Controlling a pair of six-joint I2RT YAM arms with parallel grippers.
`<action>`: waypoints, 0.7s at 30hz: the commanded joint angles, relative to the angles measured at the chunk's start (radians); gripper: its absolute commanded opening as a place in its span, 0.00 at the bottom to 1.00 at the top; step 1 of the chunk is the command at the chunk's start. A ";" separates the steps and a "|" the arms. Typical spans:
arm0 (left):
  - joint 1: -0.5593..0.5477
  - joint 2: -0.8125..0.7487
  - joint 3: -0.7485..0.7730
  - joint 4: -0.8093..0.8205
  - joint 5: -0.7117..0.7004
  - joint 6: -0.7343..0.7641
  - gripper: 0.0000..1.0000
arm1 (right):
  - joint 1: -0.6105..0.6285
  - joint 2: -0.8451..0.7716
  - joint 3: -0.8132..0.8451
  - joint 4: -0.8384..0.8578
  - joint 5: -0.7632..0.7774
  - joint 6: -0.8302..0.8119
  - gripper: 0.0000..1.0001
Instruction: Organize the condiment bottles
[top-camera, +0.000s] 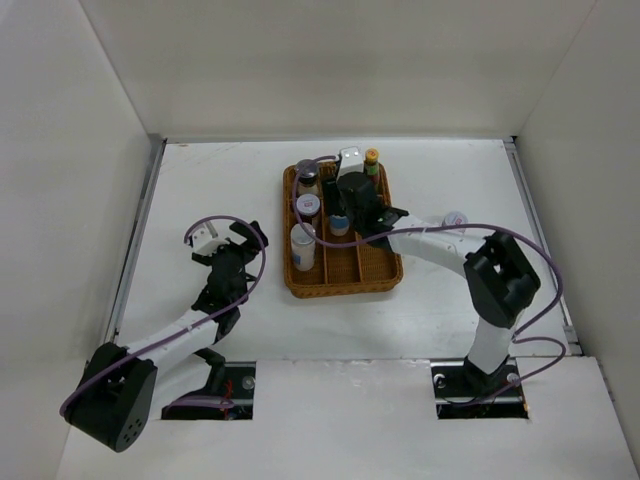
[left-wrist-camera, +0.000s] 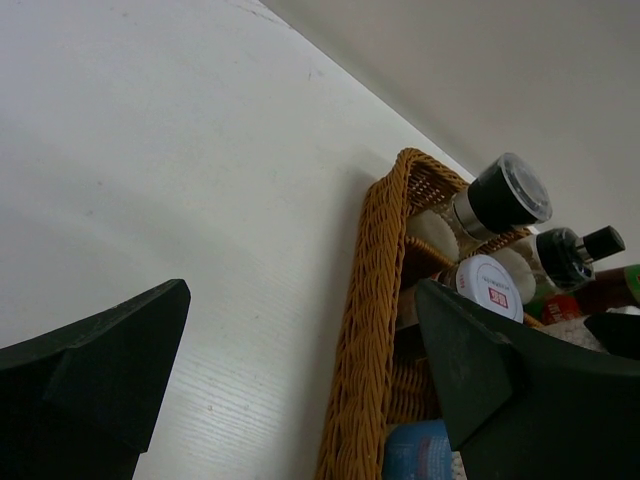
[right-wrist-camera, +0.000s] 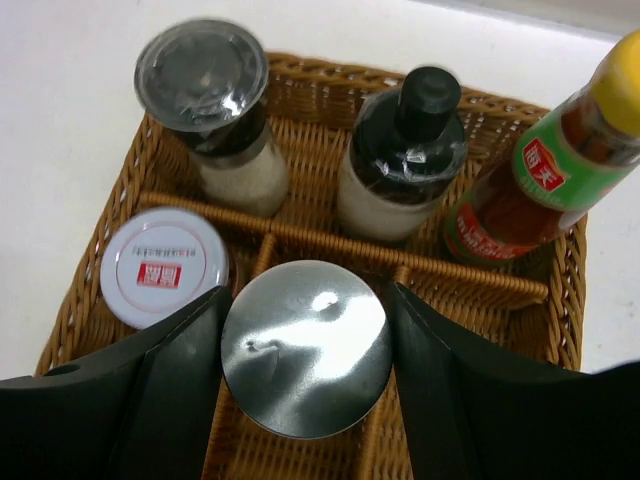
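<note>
A brown wicker tray (top-camera: 385, 272) holds the bottles. My right gripper (top-camera: 343, 215) is over its middle column, jaws pressed on both sides of a silver-topped cylinder (right-wrist-camera: 303, 345), which looks blue from above (top-camera: 340, 225). Behind it stand a clear-lidded jar of white grains (right-wrist-camera: 205, 85), a black-capped bottle (right-wrist-camera: 405, 150) and a red sauce bottle with a yellow cap (right-wrist-camera: 530, 180). A white-lidded jar (right-wrist-camera: 160, 265) sits to its left. A lilac-lidded shaker (top-camera: 455, 219) stands on the table right of the tray. My left gripper (top-camera: 240, 245) is open and empty, left of the tray.
In the left wrist view the tray's woven wall (left-wrist-camera: 375, 330) rises close on the right, with dark-capped jars (left-wrist-camera: 505, 195) and a blue label (left-wrist-camera: 420, 450) behind it. White walls enclose the table on three sides.
</note>
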 joint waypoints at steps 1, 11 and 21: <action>0.008 0.003 -0.006 0.057 0.009 -0.009 1.00 | 0.012 -0.011 0.062 0.118 0.050 -0.024 0.61; -0.007 -0.003 -0.003 0.057 0.012 -0.009 1.00 | -0.028 -0.432 -0.174 0.081 0.088 0.051 1.00; -0.035 -0.003 -0.005 0.092 0.029 -0.015 1.00 | -0.479 -0.637 -0.518 -0.142 0.206 0.232 1.00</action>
